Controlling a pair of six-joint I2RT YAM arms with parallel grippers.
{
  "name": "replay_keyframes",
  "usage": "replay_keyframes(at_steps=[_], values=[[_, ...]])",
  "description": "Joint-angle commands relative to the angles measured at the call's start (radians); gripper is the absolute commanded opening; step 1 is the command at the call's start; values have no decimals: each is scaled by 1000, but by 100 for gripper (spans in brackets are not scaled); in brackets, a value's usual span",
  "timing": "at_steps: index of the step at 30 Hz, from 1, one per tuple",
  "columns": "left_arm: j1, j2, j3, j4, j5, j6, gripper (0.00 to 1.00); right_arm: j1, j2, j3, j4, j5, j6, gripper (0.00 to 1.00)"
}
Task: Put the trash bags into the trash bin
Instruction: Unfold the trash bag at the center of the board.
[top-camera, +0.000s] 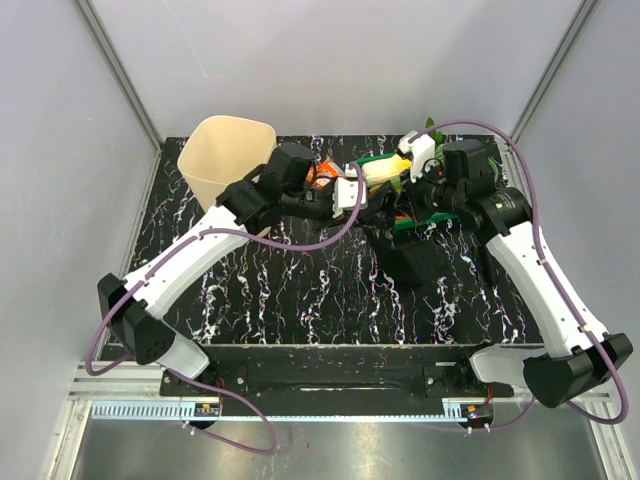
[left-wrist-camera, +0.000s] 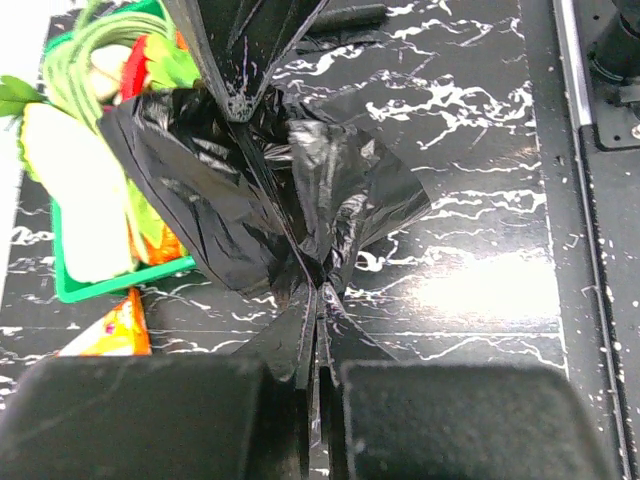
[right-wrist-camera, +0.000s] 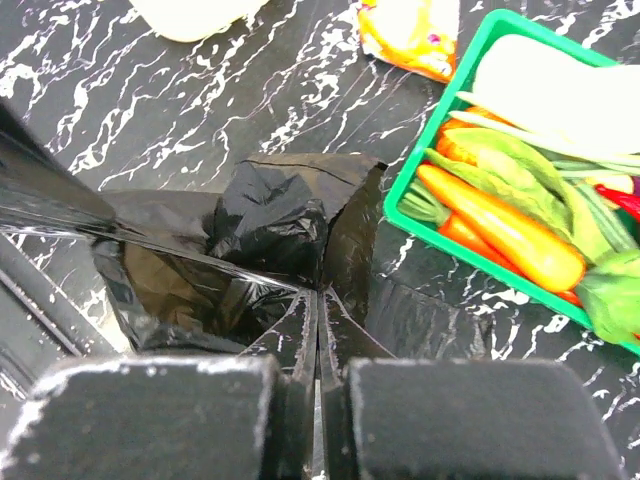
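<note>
We see a black table (top-camera: 300, 290) with thin white streaks all over it. Pale grey walls (top-camera: 300, 60) stand around it on three sides, with metal strips in the corners.

The bin (top-camera: 228, 155) stands upright at the far left of the table, its open mouth facing up. The trash bag (top-camera: 412, 262) is not in it. The bag is over to the right of the middle, well apart from the bin and just beside the green tray (right-wrist-camera: 428, 130) of vegetables.

Both claws have the bag. The left claw (left-wrist-camera: 318, 375) is pressed together, pinching a fold of the shiny black plastic. The right claw (right-wrist-camera: 318, 370) is pressed together too, pinching another fold. The bag is bunched between the two claws, which are close together. Its loose, crinkly part sags toward the near edge. We cannot tell if that part touches the table.

An orange wrapper (top-camera: 322, 172) lies near the tray.
</note>
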Motion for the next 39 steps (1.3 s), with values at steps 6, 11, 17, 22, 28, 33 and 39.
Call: replay_keyframes(at_steps=[6,11,17,22,28,33,39], values=[[1,-105,-14,61,-154,-120,0,-16,-45,64,77,268,5,27],[1,-113,0,54,-119,-80,0,-16,-53,58,72,244,11,36],[-1,-105,-19,89,-174,-75,0,-16,-39,66,17,11,46,49],[1,-108,-39,116,-208,-67,0,-16,-25,69,-26,-107,35,54],[1,-94,-36,138,-215,-71,0,-16,-24,52,-43,-219,26,62],[-3,-83,-23,141,-205,-78,0,-16,-25,27,-37,-281,5,65],[-1,-79,-22,138,-189,-78,0,-14,-42,18,-46,-368,-51,66]])
